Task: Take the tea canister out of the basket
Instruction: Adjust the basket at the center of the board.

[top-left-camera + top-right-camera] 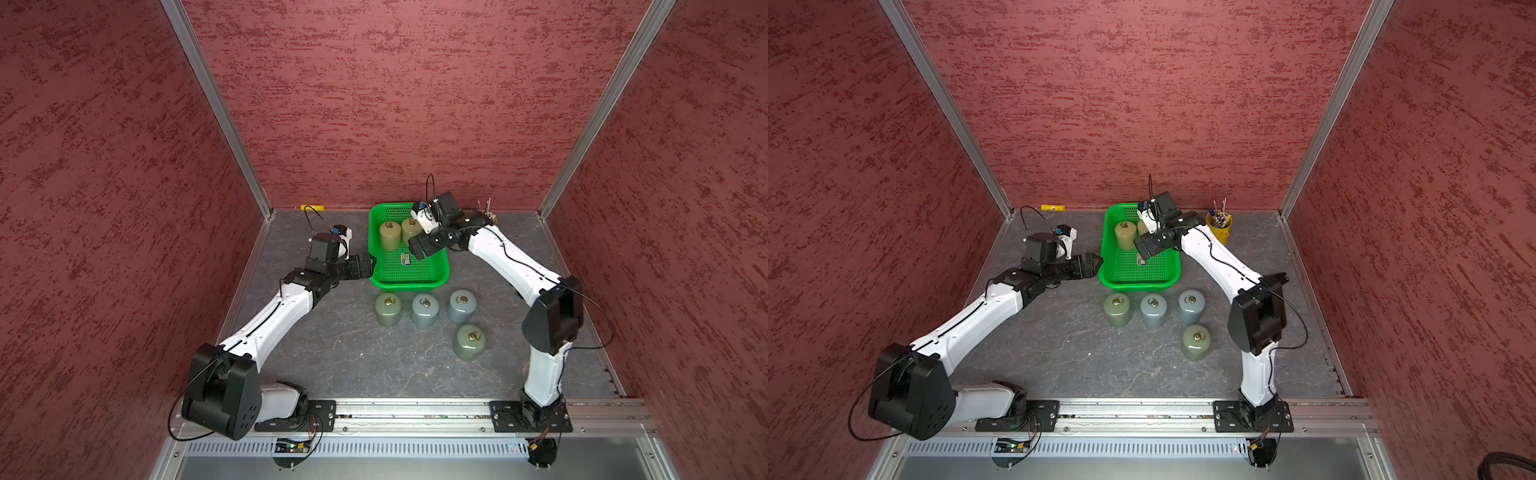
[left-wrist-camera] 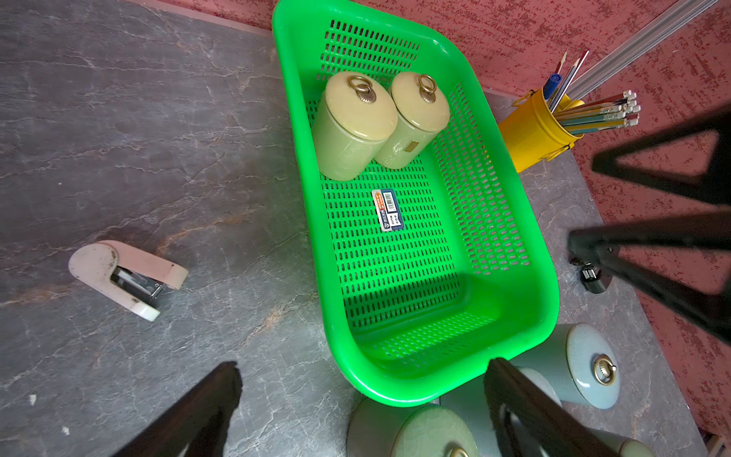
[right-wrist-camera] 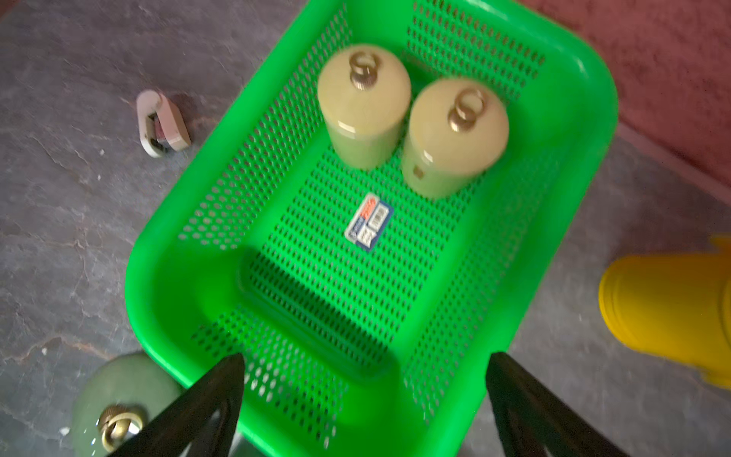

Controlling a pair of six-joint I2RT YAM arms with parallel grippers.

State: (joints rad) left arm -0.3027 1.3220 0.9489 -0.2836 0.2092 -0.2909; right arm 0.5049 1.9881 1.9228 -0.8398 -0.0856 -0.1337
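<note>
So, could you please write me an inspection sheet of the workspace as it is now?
Surface: grey marbled table, no spill seen.
Job's things: green basket holds two upright yellow-green canisters, side by side at its far end; four more canisters stand on the table in front of it.
Clutter: stapler, yellow bucket of pencils, small yellow object by the back wall.
Grippers: left gripper open, beside the basket's outer wall; right gripper open, above the basket, holding nothing.
Cables: black cables loop off both arms; none seen snagged.
Surroundings: red textured walls, aluminium frame posts.
</note>
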